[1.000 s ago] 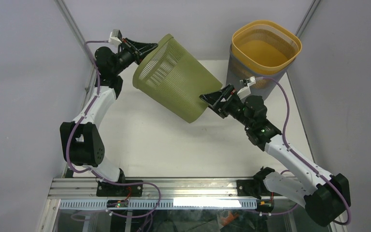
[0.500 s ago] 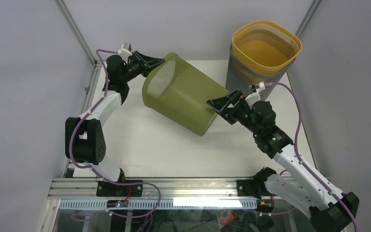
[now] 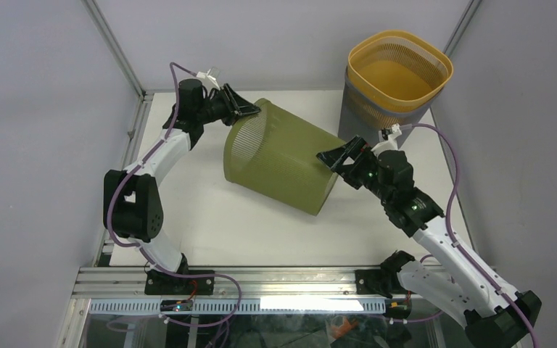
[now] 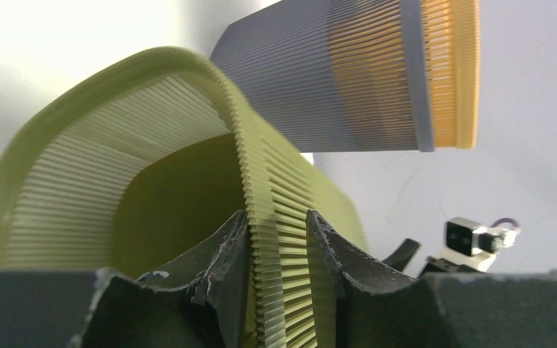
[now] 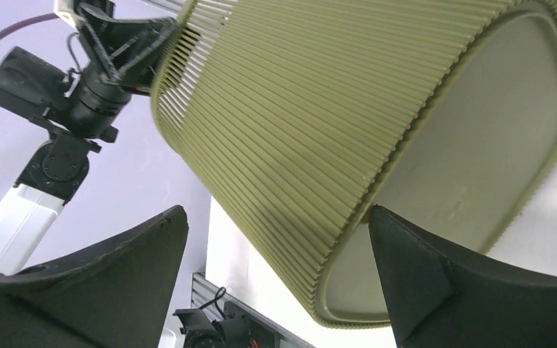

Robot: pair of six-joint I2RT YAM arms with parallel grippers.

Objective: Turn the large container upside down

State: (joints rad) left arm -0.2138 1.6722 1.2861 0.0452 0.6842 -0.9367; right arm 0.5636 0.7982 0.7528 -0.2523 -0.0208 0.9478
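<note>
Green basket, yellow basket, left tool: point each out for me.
Green basket (image 3: 279, 163): top view, on its ribbed side wall.
Yellow basket (image 3: 399, 74): top view, on its inside floor.
Left tool (image 4: 277, 233): left wrist view, midway between its fingertips, astride the green rim.

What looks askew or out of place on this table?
The green basket lies on its side on the table, mouth toward the left gripper, which straddles its rim. The orange basket behind stands upright.
</note>
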